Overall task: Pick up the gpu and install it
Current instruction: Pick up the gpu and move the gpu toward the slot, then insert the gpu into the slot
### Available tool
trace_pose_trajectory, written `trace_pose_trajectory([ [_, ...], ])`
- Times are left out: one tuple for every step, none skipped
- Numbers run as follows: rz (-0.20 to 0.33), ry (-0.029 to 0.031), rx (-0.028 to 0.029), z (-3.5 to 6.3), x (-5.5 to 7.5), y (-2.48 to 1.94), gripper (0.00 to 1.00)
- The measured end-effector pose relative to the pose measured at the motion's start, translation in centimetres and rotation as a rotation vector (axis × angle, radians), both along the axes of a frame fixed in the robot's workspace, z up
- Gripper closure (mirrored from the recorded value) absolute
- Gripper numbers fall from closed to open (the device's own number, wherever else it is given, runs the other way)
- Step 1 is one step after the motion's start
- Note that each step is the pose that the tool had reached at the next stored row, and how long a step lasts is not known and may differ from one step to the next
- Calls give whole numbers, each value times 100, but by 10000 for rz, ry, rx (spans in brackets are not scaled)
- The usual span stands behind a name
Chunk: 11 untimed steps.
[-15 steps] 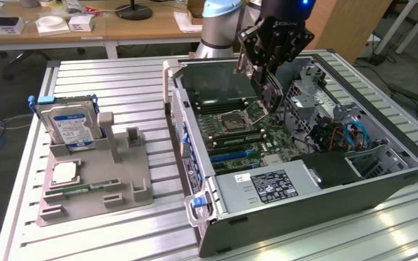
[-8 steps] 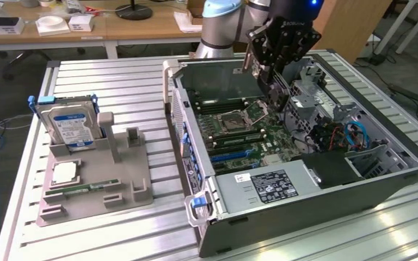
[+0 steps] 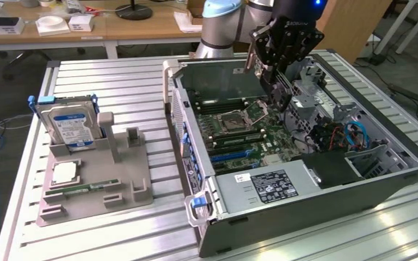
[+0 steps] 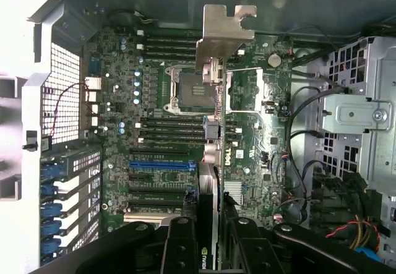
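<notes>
The gpu [image 4: 224, 33] hangs edge-on over the open computer case [image 3: 383, 185], its pale metal bracket at the far end and its thin board running back between my fingers [image 4: 185, 243]. My gripper [image 4: 213, 224] is shut on the gpu. In the exterior view the gripper [image 3: 278, 89] is tilted down over the case above the motherboard [image 3: 238, 136], with the gpu's bracket [image 3: 252, 57] showing beside it. The card sits above the board near the CPU socket [image 4: 192, 91], apart from the blue slot [image 4: 162, 163].
A grey holder [image 3: 122, 190] at the exterior view's left carries a silver hard drive with a blue label [image 3: 67, 128], a CPU chip [image 3: 63, 173] and a green memory strip [image 3: 85, 188]. Inside the case are a power supply [image 3: 263, 185], cables [image 3: 354, 136] and a drive cage [image 4: 356, 113].
</notes>
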<state>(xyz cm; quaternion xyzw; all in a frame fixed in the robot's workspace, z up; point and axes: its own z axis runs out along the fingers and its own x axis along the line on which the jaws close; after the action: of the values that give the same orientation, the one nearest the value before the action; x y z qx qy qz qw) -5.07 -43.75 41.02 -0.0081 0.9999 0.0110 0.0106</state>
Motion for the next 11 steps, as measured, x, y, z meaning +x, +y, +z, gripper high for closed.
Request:
trace_pose_trajectory([
  [1, 0, 0, 0, 0, 0, 74],
  [0, 0, 0, 0, 0, 0, 74],
  [0, 0, 0, 0, 0, 0, 74],
  [0, 0, 1, 0, 0, 0, 74],
  [1, 0, 1, 0, 0, 0, 74],
  [0, 0, 1, 0, 0, 0, 74],
  [0, 0, 1, 0, 0, 0, 74],
  [0, 0, 1, 0, 0, 0, 74],
  [0, 0, 1, 0, 0, 0, 74],
  [0, 0, 1, 0, 0, 0, 74],
  [0, 0, 0, 0, 0, 0, 74],
])
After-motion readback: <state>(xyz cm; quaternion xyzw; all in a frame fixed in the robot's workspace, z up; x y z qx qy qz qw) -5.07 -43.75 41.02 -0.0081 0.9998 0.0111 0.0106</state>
